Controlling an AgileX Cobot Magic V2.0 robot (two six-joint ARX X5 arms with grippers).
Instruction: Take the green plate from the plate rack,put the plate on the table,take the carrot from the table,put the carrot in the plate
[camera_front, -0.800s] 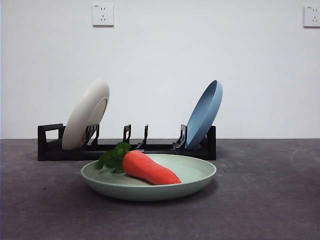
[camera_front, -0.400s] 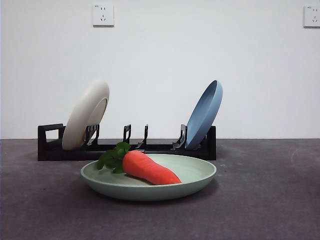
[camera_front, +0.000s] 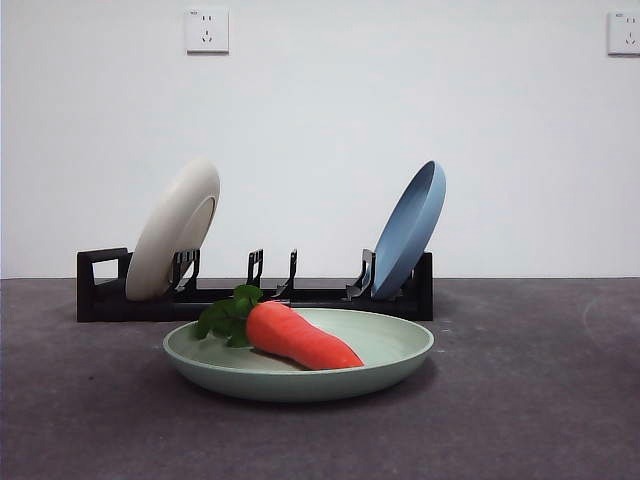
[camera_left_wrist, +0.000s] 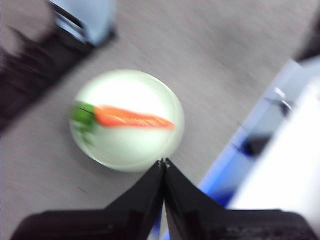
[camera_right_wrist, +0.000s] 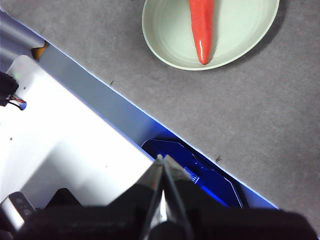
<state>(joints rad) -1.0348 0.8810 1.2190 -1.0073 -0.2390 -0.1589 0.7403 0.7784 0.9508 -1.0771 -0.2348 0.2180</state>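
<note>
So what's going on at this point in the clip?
Nothing is being handled. The carrot lies in the green plate, which sits flat on the table in front of the plate rack. A cream-white plate and a blue plate stand in the rack. The left gripper and right gripper are shut, empty and clear of the plate.

- The green plate (camera_front: 298, 373) lies flat on the counter (camera_front: 520, 400), in front of the plate rack (camera_front: 255, 296).
- The carrot (camera_front: 295, 335) lies in the green plate, leaves toward the left, tip toward the right.
- The plate rack runs left to right behind it, with its loop handle at the left end.
- A white plate (camera_front: 172, 230) leans in the rack's left slots; a blue plate (camera_front: 408, 228) leans at its right end, well apart, with bare posts between them.
</note>
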